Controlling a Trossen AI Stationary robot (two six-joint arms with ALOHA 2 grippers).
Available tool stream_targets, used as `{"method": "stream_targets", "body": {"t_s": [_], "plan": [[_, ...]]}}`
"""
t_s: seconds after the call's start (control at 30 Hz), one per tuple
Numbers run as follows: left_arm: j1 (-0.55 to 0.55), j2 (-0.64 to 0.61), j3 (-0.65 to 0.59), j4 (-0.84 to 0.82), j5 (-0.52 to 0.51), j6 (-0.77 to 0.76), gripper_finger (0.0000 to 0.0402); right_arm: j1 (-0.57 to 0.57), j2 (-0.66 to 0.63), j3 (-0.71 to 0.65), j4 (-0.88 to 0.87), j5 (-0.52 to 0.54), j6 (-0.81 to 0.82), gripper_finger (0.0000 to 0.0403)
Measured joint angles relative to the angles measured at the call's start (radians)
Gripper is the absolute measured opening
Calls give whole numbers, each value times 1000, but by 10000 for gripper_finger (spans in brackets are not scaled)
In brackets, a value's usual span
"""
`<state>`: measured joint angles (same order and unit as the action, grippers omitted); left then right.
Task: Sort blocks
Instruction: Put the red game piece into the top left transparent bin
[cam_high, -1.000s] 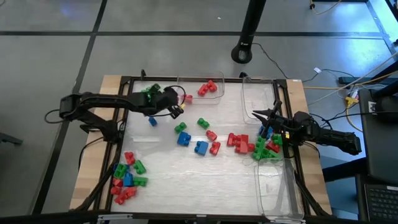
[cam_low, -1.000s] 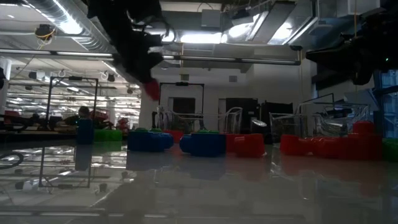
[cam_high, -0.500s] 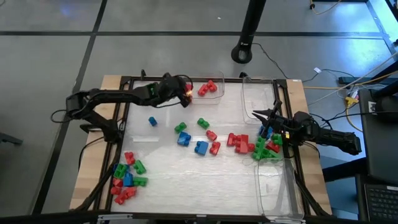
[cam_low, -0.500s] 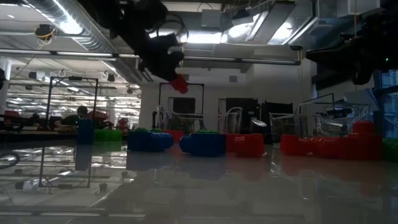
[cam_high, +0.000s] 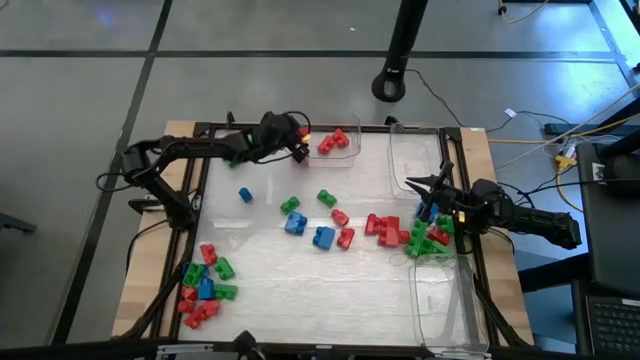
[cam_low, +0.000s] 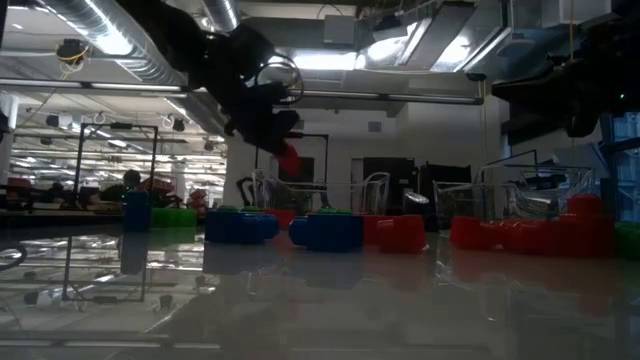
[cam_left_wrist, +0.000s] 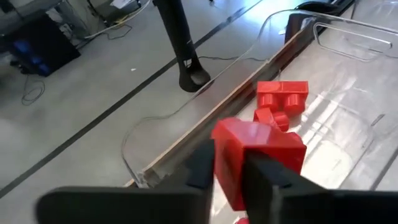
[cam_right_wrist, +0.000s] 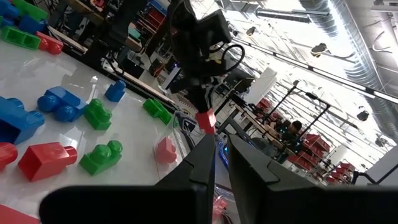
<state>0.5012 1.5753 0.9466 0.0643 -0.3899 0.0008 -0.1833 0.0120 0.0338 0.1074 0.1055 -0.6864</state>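
A: Where is the left gripper (cam_high: 300, 146)?

B: Raised over the table's far edge, at the near-left corner of the clear rectangular plastic bin (cam_high: 352, 152) that sits along that edge. Its 2 dark fingers (cam_left_wrist: 200, 165) pinch a small red studded plastic brick (cam_left_wrist: 258, 155), which hangs above the bin's wall. In the low view the same brick (cam_low: 288, 158) shows under the arm, well above the tabletop.

A: What is in that bin?

B: Several red bricks (cam_high: 334, 140). The left wrist view shows 2 of them (cam_left_wrist: 281, 102) lying on the bin floor just beyond the held one.

A: And the right gripper (cam_high: 428, 197)?

B: It is held well above the tabletop at the right side of the table, fingers pressed together with nothing between them, just beside a heap of green, red and blue bricks (cam_high: 431, 237). A second clear bin (cam_high: 398, 160) lies behind it and a third (cam_high: 445, 310) in front.

A: Where are the rest of the blocks?

B: Loose bricks in 3 colours lie across the middle of the white tabletop (cam_high: 300, 285): a blue pair (cam_high: 309, 230), a row of red ones (cam_high: 385, 228), a few green ones (cam_high: 326, 197) and a lone small blue one (cam_high: 245, 195). Another mixed pile (cam_high: 203, 283) sits at the near-left corner, and a green cluster (cam_high: 238, 148) at the far left under the left arm.
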Motion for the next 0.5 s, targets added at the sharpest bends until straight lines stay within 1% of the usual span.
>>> {"method": "stream_targets", "body": {"t_s": [0.13, 0.23, 0.33, 0.4, 0.5], "plan": [[9, -9, 0, -12, 46, -9, 132, 0, 0, 0, -3, 0, 2, 44], [1, -39, 0, -51, 77, 2, 161, 0, 0, 0, -6, -18, 25, 44], [-23, -78, 0, -72, 80, 30, 174, 0, 0, 0, -5, -54, 61, 44], [-46, -109, -17, -43, 82, 56, 177, 0, 0, 0, -5, -56, 75, 44], [-81, -170, -128, 80, 86, 71, 176, 0, 4, 0, -14, -79, 80, 47]]}}
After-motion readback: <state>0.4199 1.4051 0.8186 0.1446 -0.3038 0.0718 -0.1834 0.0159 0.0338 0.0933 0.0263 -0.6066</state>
